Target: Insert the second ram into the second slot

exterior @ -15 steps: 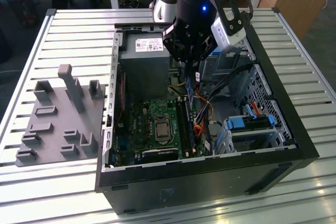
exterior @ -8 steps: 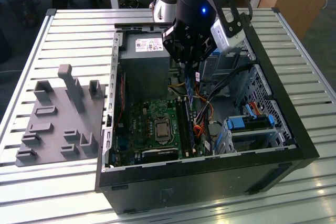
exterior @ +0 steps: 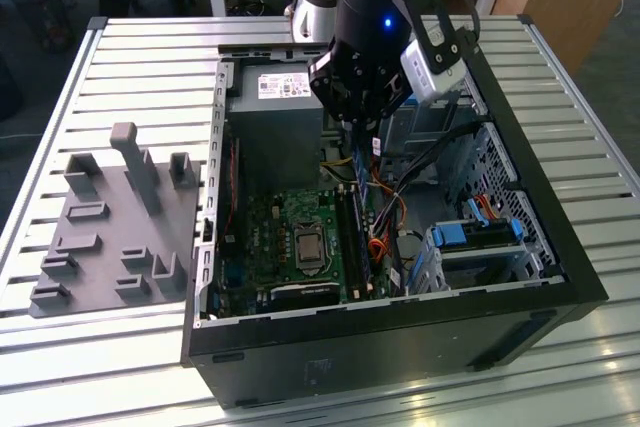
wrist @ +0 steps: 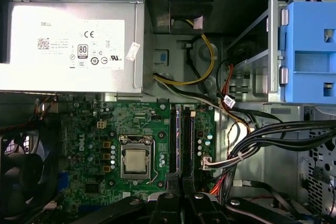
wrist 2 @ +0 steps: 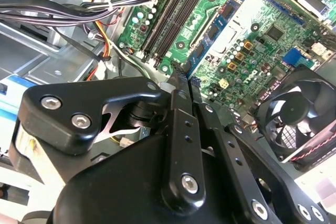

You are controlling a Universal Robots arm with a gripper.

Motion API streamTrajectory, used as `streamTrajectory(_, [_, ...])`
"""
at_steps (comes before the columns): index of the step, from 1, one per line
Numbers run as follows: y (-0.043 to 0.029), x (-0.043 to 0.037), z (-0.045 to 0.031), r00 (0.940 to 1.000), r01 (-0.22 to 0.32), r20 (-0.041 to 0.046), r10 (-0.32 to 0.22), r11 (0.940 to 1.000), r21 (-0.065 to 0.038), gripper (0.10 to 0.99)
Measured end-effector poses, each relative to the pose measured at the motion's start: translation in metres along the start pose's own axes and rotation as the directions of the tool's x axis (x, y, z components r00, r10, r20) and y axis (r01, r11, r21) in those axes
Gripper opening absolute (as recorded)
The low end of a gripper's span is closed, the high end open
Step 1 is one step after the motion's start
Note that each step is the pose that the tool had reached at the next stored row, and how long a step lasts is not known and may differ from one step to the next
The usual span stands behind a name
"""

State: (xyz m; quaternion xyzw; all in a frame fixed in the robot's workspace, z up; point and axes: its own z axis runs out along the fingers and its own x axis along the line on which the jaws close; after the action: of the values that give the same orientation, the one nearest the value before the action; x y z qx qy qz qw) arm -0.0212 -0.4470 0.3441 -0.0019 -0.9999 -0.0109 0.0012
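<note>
Seemingly clamped on the ram [exterior: 357, 169], the tool [wrist 2: 180, 74] hangs above the slots [wrist: 174, 140]; align squarely, press evenly.

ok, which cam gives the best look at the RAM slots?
First wrist view: the RAM slots lie almost square-on, unblocked along most of their length. The second wrist view catches them at a slant, past the claw. The exterior view sees them obliquely, beneath the arm.

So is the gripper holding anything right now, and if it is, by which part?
Yes, a RAM stick, by one end. The gripper hangs over the memory slots on the motherboard.
</note>
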Motion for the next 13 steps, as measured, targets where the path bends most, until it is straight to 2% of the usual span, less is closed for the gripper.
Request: streamTrajectory(13, [-0.0001,0.0000,0.0027,1.0000,0.000,0.0000,0.000,1.0000,0.000,0.137])
